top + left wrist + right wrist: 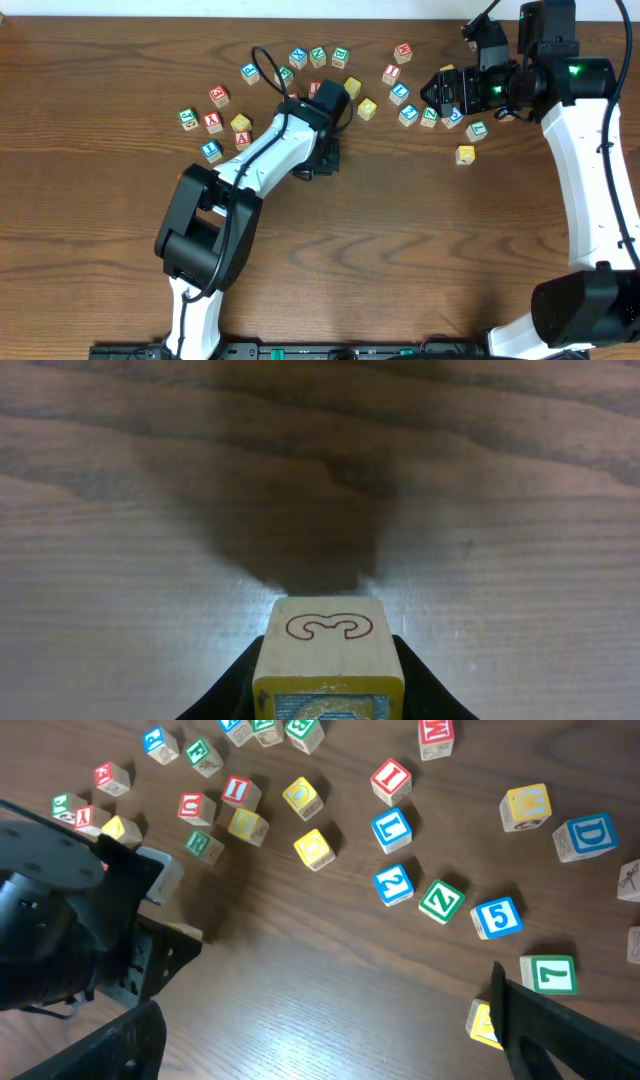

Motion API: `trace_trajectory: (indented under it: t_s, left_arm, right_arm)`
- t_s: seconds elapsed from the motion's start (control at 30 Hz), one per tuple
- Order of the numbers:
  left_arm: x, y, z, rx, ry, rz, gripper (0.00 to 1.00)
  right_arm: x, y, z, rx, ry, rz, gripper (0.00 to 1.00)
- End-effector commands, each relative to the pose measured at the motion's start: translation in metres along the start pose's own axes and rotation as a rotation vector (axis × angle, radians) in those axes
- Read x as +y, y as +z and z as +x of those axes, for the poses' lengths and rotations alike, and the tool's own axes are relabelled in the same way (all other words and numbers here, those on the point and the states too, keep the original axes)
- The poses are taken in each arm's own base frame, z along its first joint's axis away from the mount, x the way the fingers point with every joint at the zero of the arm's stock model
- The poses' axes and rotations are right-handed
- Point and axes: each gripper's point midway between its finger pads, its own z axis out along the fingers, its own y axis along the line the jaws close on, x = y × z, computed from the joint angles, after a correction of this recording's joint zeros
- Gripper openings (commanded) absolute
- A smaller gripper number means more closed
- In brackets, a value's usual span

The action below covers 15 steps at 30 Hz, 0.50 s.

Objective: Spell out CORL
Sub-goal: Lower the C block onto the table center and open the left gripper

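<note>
My left gripper is shut on a wooden letter block. The block has a red outlined character on top and a yellow-edged blue face toward the camera, and it is held just above the bare wood. In the overhead view the left gripper sits below the block cluster and hides its block. My right gripper is wide open and empty, hovering over the right-hand blocks. Below it lie a blue L block, a blue 2 and a green Z.
Many letter and number blocks lie scattered across the back of the table. One group is at the left, several are at the top middle, and a lone yellow block lies at the right. A green 7 lies by my right finger.
</note>
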Motion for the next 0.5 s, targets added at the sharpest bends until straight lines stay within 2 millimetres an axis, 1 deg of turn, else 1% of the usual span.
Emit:
trace_trajectory:
  t_s: [0.0, 0.2, 0.3, 0.4, 0.47]
  left_arm:
    - [0.0046, 0.0114, 0.0035, 0.0, -0.014, -0.011, 0.21]
    - [0.0028, 0.0176, 0.0094, 0.002, 0.002, -0.012, 0.21]
    - [0.0024, 0.0177, 0.0078, -0.005, 0.002, -0.011, 0.21]
    - [0.0017, 0.0177, 0.0067, -0.01, 0.001, -0.008, 0.26]
    - [0.0014, 0.0177, 0.0063, -0.012, 0.001, -0.007, 0.26]
  right_arm:
    - [0.0048, -0.0022, -0.0058, -0.014, -0.028, -0.005, 0.99]
    - [0.0053, -0.0021, -0.0007, 0.006, -0.019, -0.008, 0.99]
    - [0.0053, -0.0021, -0.0007, 0.006, -0.019, -0.008, 0.99]
    - [0.0054, -0.0021, -0.0003, 0.008, -0.018, -0.008, 0.99]
    - [0.0056, -0.0021, 0.0016, 0.015, -0.015, -0.009, 0.99]
